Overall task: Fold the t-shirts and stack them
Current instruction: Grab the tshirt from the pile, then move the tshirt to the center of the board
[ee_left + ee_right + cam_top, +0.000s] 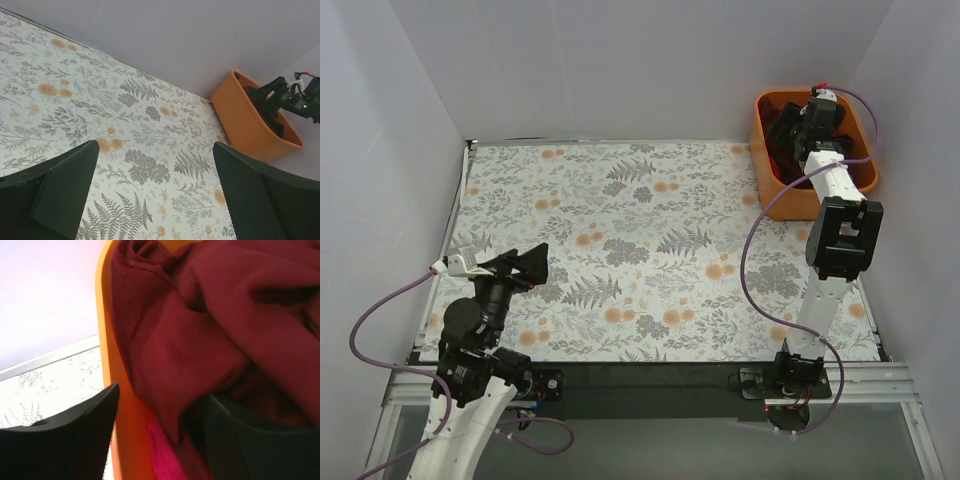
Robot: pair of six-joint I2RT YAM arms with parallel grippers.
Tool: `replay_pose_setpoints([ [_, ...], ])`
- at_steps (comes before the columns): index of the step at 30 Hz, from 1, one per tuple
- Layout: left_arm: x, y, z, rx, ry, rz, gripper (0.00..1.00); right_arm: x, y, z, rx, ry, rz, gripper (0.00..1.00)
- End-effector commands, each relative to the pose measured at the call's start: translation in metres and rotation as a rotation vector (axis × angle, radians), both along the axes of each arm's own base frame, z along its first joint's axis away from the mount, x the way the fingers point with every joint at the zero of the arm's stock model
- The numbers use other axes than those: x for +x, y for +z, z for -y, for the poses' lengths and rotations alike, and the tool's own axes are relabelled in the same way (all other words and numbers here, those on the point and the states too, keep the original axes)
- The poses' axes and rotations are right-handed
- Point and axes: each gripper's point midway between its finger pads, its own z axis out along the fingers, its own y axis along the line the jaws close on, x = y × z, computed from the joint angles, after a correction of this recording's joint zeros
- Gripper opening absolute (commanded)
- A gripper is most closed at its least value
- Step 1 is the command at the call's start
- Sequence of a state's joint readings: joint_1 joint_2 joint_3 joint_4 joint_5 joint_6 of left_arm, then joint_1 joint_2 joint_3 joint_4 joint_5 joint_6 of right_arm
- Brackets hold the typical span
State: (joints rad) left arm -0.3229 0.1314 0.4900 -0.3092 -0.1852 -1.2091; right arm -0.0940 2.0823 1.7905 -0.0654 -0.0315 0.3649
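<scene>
Since both shirts sit bunched in the tub (772, 172), I have the right gripper (150, 435) over its rim: maroon shirt (200, 335) below its part-open jaws, pink shirt (162, 457) just beneath. The left gripper (155, 192) waits wide open over bare worktop (620, 220).

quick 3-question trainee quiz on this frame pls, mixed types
1. True or false: the maroon shirt lies spread flat on the table.
2. Which arm reaches over the orange tub? A) left B) right C) both
3. Fill in: beside the maroon shirt, low against the tub wall, shows a bit of ____ cloth.

Key
1. False: it is bunched up in the tub.
2. B: the right gripper is over the tub's edge with one finger above the rim and one above the maroon shirt, jaws not shut; the left gripper is open over the table.
3. Pink.
</scene>
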Motion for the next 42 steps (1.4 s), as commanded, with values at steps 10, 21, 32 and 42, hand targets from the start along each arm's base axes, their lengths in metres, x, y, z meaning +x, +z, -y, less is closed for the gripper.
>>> replay_pose_setpoints([
  [10,0.005,-0.006,0.01,0.021,-0.047,-0.022,0.98,0.009,0.084,-0.019,-0.053,0.144,0.243,0.01],
  [21,0.0,0.002,0.01,0.011,-0.052,0.024,0.98,-0.104,0.22,-0.104,-0.189,0.376,0.482,0.01],
  [32,-0.005,0.007,0.011,0.01,-0.067,0.053,0.98,-0.227,0.297,-0.271,-0.101,0.767,0.66,0.01],
  [42,-0.005,0.007,0.008,0.012,-0.051,0.045,0.98,-0.316,0.174,-0.495,0.02,1.2,0.438,0.01],
])
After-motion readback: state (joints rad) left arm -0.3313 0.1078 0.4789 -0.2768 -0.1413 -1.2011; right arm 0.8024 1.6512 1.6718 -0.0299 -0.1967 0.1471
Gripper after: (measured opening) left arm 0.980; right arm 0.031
